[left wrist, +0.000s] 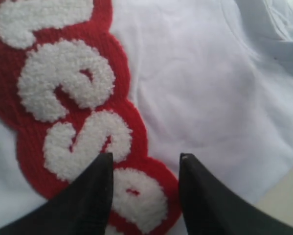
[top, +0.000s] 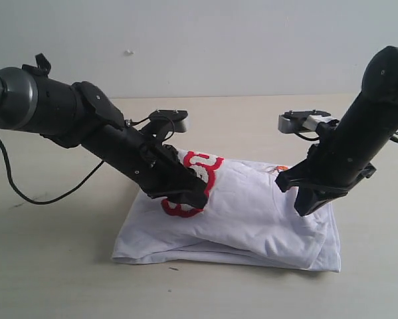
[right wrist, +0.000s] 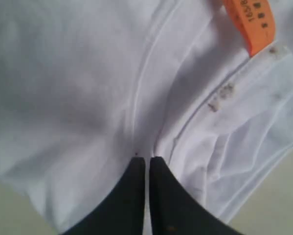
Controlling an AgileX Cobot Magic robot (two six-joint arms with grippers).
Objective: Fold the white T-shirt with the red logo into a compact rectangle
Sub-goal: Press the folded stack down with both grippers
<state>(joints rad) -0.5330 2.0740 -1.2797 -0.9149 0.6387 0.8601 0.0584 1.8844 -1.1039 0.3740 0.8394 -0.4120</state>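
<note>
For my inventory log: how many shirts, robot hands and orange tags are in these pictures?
White T-shirt: 1
Robot hands: 2, the left hand and the right hand
Orange tag: 1
Total: 4

We see the white T-shirt [top: 252, 212] lying folded in layers on the pale table [top: 52, 266]. The left gripper [top: 191, 197] slants down onto the red logo [top: 208, 166] and hides its middle from us. The right gripper [top: 306, 203] is above the shirt near its right edge, close to a small orange tag [top: 279, 169]. A black cable [top: 16, 186] loops across the table on the left.
</note>
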